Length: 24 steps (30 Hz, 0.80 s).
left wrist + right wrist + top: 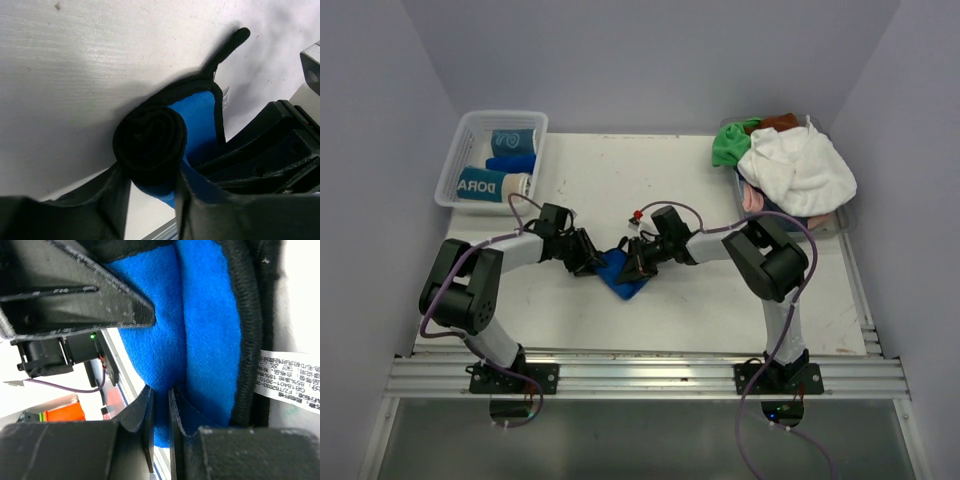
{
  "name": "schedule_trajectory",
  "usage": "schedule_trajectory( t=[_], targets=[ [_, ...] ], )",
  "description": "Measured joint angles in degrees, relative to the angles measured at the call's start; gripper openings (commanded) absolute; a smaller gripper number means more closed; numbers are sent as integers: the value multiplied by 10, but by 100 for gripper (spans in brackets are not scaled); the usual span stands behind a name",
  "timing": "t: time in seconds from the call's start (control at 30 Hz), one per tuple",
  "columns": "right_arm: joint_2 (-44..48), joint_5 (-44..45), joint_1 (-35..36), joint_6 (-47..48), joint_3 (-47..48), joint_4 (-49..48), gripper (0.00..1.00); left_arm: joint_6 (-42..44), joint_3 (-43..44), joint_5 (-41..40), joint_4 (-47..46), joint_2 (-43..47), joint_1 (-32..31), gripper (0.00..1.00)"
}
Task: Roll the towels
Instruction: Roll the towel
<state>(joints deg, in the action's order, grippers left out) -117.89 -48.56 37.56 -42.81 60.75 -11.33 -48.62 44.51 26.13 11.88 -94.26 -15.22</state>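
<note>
A royal blue towel (618, 275) with a black hem lies mid-table between both grippers, partly rolled. In the left wrist view its roll (150, 142) faces me end-on, dark in shadow. My left gripper (149, 176) has a finger on each side of that roll, touching it. My right gripper (161, 392) is shut on a fold of the same blue towel (200, 330), near its white label (290, 375). From above, the left gripper (590, 257) and right gripper (634, 262) meet over the towel.
A clear mesh basket (455, 165) at the back left holds rolled towels, one teal and beige (490, 185), one blue (510, 162). At the back right sits a pile of white (798, 168), green (732, 143) and pink (752, 200) towels. A metal rail (640, 375) runs along the near edge.
</note>
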Motion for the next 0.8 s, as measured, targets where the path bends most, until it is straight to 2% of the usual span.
schedule_trajectory(
  t=[0.07,0.1,0.2,0.4,0.5,0.63,0.8],
  targets=[
    [1,5,0,7,0,9,20,-4,2,1,-2,-5,-1,33],
    [4,12,0,13,1,17,41,-3,3,1,-1,-6,-2,31],
    [33,52,1,45,3,68,60,-3,10,1,2,-8,-4,32],
    [142,203,21,125,11,201,64,-3,14,-3,7,-8,-4,33],
    [175,303,59,165,39,256,63,-3,15,-4,11,-8,-4,33],
    [181,436,143,220,82,305,61,-3,21,-8,16,-9,-4,33],
    [165,544,220,271,115,337,59,-3,26,-11,24,-10,-4,33]
  ],
)
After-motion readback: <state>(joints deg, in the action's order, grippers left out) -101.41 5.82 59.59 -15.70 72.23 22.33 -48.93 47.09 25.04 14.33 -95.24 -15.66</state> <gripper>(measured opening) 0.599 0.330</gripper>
